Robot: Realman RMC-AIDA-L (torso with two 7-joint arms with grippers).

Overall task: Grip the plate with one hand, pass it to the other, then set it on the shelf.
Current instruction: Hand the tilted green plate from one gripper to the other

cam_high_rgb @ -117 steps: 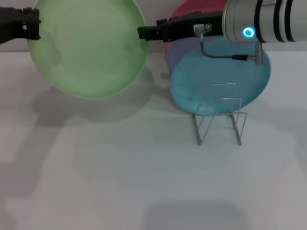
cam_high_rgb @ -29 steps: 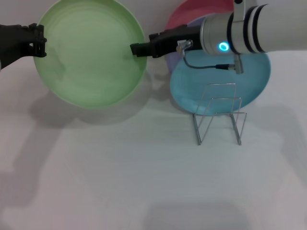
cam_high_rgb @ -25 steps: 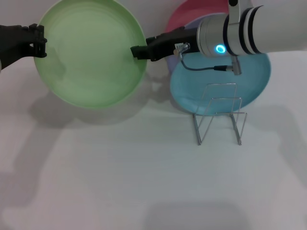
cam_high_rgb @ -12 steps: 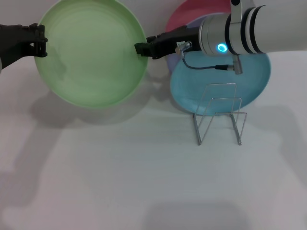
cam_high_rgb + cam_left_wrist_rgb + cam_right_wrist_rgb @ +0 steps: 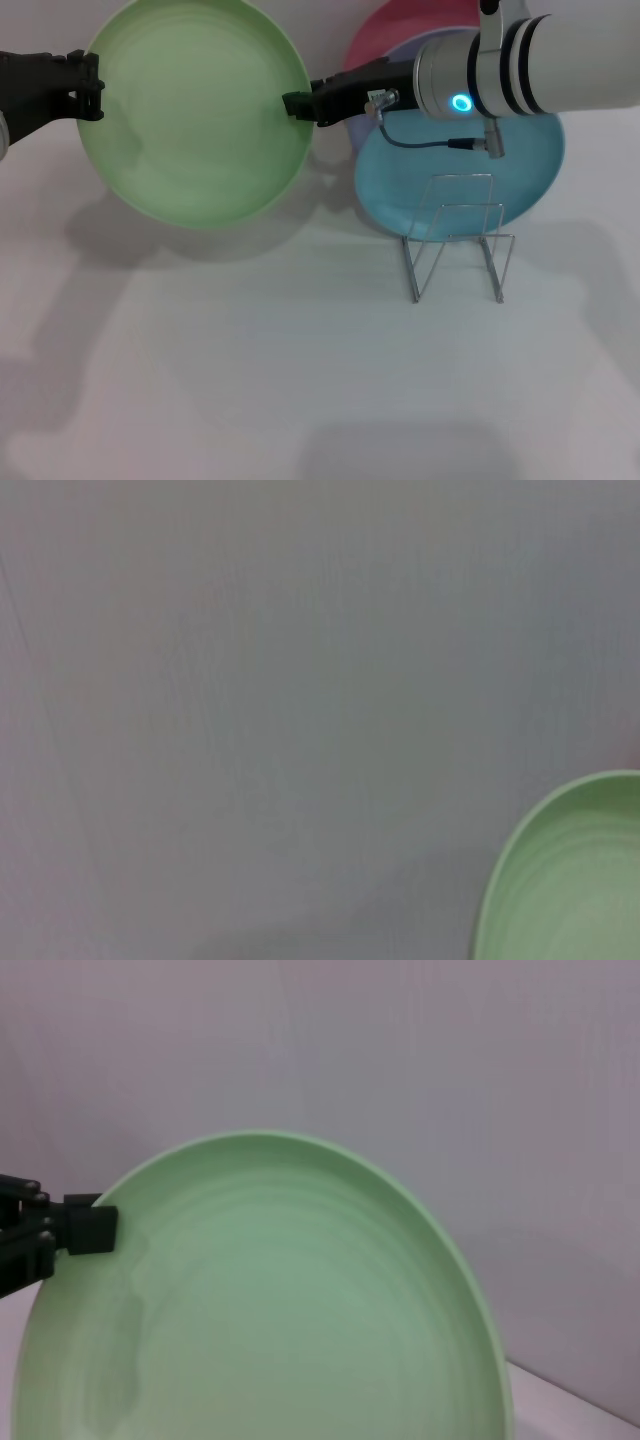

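Shifted slightly toward the right end effector [image 5: 300, 103], now touching the plate [image 5: 195, 110] rim. Held upright above the table's far left by the left end effector [image 5: 88, 85], clamped, for handover; right grip unclear.

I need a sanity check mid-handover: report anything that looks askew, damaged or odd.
Nothing stands out. The round light green plastic plate is held in the air, intact, between the left pincer and the right pincer, one at each rim. The silver wire plate rack stands upright on the white table.
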